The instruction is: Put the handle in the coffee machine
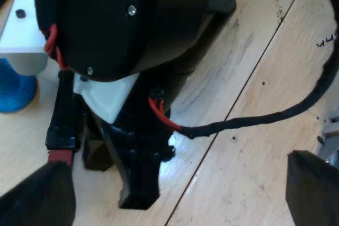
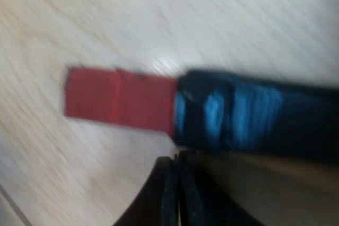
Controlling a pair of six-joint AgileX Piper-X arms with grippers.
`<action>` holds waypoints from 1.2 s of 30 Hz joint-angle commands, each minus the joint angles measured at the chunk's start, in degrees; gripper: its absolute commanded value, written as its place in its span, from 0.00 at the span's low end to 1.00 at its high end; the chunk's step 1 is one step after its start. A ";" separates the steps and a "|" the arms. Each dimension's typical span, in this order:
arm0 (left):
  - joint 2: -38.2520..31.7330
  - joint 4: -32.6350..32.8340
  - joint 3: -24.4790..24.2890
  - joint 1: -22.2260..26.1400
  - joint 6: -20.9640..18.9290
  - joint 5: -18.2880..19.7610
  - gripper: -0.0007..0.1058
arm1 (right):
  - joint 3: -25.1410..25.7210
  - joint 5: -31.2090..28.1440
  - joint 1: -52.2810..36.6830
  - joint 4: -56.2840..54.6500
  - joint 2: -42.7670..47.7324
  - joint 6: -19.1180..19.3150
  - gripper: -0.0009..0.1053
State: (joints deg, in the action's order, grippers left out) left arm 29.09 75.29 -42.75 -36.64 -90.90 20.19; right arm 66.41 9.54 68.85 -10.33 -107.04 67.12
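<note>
The holder's dark handle [image 1: 64, 115] lies low over the wooden table, its red end [image 1: 59, 155] pointing toward my left gripper [image 1: 175, 197]. That gripper is open, its two black fingers [image 1: 39, 197] spread wide with nothing between them. My right arm's gripper [image 1: 136, 175] reaches down to the table close beside the handle. In the right wrist view the handle [image 2: 254, 117] crosses very near the camera, its red end [image 2: 119, 99] over the wood. I cannot see whether the right gripper grips it.
A blue tamper [image 1: 15, 92] stands on the wooden table [image 1: 249, 67] beyond the handle, half hidden by a white part of the right arm. A grey metal edge [image 1: 329, 130] shows at the table's side.
</note>
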 commanded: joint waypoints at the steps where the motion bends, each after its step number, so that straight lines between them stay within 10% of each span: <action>1: -0.02 -0.31 -0.45 -0.30 -0.09 -0.73 0.78 | -0.16 -1.42 0.01 -7.83 1.31 1.06 0.01; 20: -0.02 -3.85 -0.45 -0.30 -0.09 -0.73 0.78 | -0.16 -9.54 0.01 -38.77 15.27 11.46 0.01; 36: -0.02 -9.46 -0.45 -0.30 -0.09 -5.38 0.78 | -0.16 -15.32 0.01 -47.60 27.40 11.07 0.01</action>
State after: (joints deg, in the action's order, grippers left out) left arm 29.09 67.00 -42.75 -36.64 -90.90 15.70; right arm 66.28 -4.97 68.85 -56.91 -80.44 77.99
